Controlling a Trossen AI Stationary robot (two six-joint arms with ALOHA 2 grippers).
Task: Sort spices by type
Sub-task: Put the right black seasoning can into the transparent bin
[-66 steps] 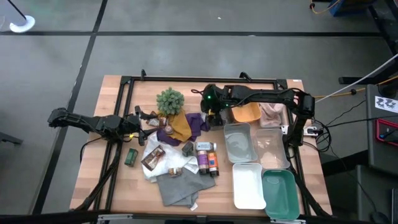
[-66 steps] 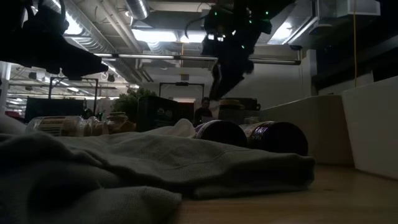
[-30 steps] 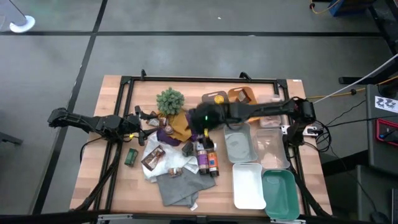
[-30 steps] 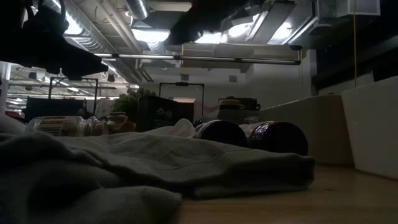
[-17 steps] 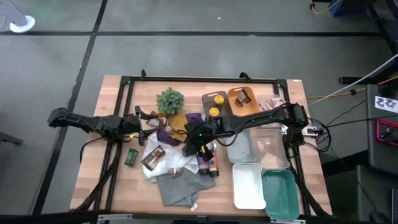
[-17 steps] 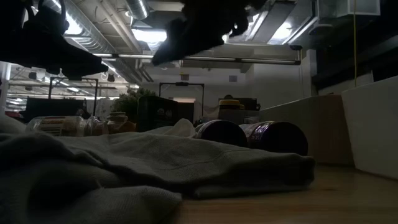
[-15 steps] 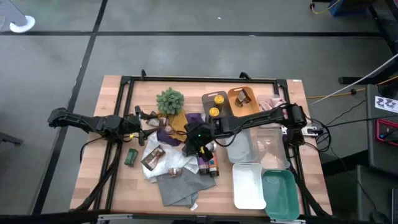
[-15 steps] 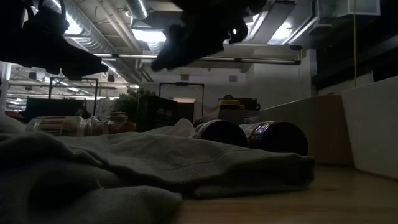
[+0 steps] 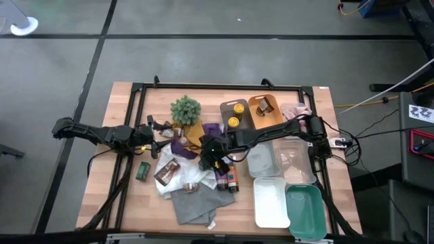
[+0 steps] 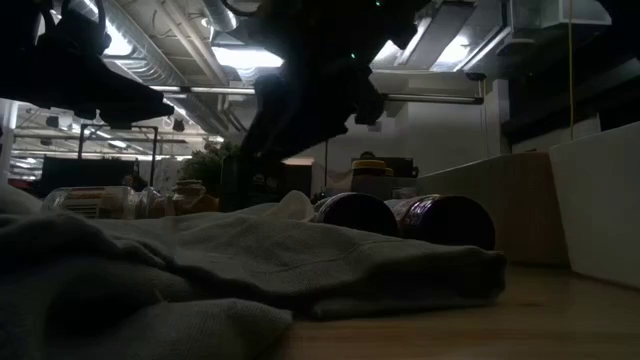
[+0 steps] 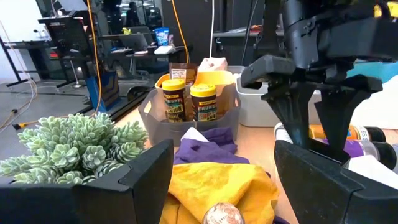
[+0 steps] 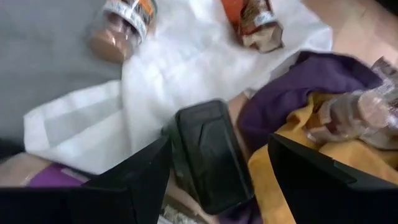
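The wooden table [image 9: 135, 203] carries a row of trays down its right side and a heap of cloths [image 9: 193, 196] in the middle. Two yellow-topped tins [image 9: 237, 114] already stand in the grey tray [image 9: 225, 108] at the far end, and brown packets [image 9: 265, 106] sit in the mustard tray [image 9: 274, 120] beside it. The pale trays [image 9: 270, 202] nearer look unfilled, so I judge the sorting well short of halfway. Most spices lie among the cloths: bottles [image 9: 228, 177], a green tin [image 9: 142, 170], a foil packet [image 9: 167, 171]. The right gripper [image 9: 210, 154] hangs spread apart above a dark square tin [image 12: 208, 155]. The left gripper [image 9: 154, 131] waits at the left, jaws apart.
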